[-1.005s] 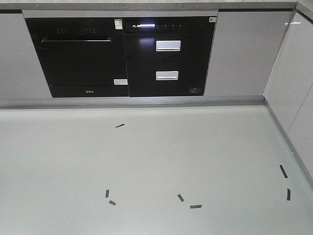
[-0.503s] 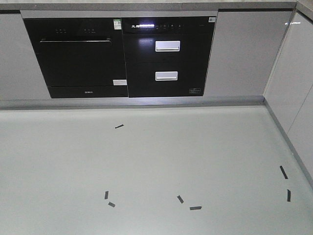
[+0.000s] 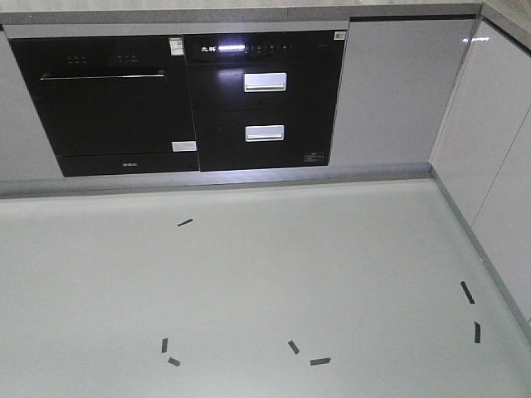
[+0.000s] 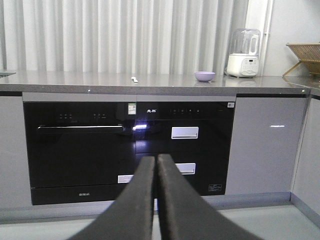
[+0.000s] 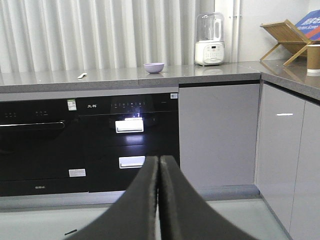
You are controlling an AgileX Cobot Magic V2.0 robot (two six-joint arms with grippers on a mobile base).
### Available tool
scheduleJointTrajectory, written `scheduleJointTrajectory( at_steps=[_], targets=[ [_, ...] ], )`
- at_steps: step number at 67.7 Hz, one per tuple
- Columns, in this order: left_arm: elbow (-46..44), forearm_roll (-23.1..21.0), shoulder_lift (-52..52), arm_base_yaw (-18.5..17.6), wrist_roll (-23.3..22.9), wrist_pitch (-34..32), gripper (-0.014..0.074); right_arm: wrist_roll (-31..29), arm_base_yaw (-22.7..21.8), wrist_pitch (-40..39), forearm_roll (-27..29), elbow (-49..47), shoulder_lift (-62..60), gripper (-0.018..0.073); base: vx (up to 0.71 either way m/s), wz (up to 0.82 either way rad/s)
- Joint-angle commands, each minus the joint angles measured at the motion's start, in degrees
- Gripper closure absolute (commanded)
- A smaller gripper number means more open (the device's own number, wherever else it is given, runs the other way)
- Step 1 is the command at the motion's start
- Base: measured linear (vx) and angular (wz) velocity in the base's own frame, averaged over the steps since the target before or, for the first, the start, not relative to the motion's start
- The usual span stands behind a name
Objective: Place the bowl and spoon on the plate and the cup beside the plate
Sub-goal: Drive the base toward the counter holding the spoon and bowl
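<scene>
1. Front view: the oven (image 3: 108, 108) and drawer unit (image 3: 261, 99) sit further left in frame than a second ago. The tape marks (image 3: 184, 222) on the floor (image 3: 249, 274) have slid left and slightly nearer.
2. Reading: the base is rolling or turning toward the right-hand corner and edging closer to the counter (image 4: 75, 80). This is still the approach, and no handling has begun.
3. Left gripper (image 4: 156, 162): fingers pressed flat together with nothing between them, held above counter height and facing the oven front.
4. Right gripper (image 5: 159, 161): the same, fingers closed tip to tip and empty, aimed at the drawer unit.
5. Bowl (image 4: 204, 76): upright on the far counter, left of the blender (image 4: 243, 52) and well apart from both arms.
6. Spoon (image 4: 134, 79): lies flat on the same counter, well left of the bowl, above the seam between the oven and the drawers.
7. Cup (image 5: 313, 59): upright on the right-hand counter run, near the wooden rack (image 5: 287, 37). It is cut off by the frame edge.
8. Plate: not visible in any view, so its place is unknown.
9. Judgement: every item is beyond reach and below the grippers' present height. The base must close in and the arms must come down before a pick. The plate needs finding first, since it fixes where the rest goes.
</scene>
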Motion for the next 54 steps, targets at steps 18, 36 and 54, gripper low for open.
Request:
scheduleJointTrajectory(
  at_steps=[18,36,54],
  targets=[
    [-0.99,-0.20,-0.84,-0.20,-0.40,-3.90,0.0603,-0.28,-0.41,-4.54,-0.17,0.43,-0.48,0.0570,0.14,-0.06],
    [-0.99,-0.20,-0.84,-0.20,-0.40,-3.90,0.0603,-0.28,-0.41,-4.54,-0.17,0.43,-0.48,0.0570,0.17,-0.01],
    [-0.99,-0.20,-0.84,-0.20,-0.40,-3.90,0.0603,-0.28,-0.41,-4.54,-0.17,0.43,-0.48,0.0570,0.19,0.03]
  ],
)
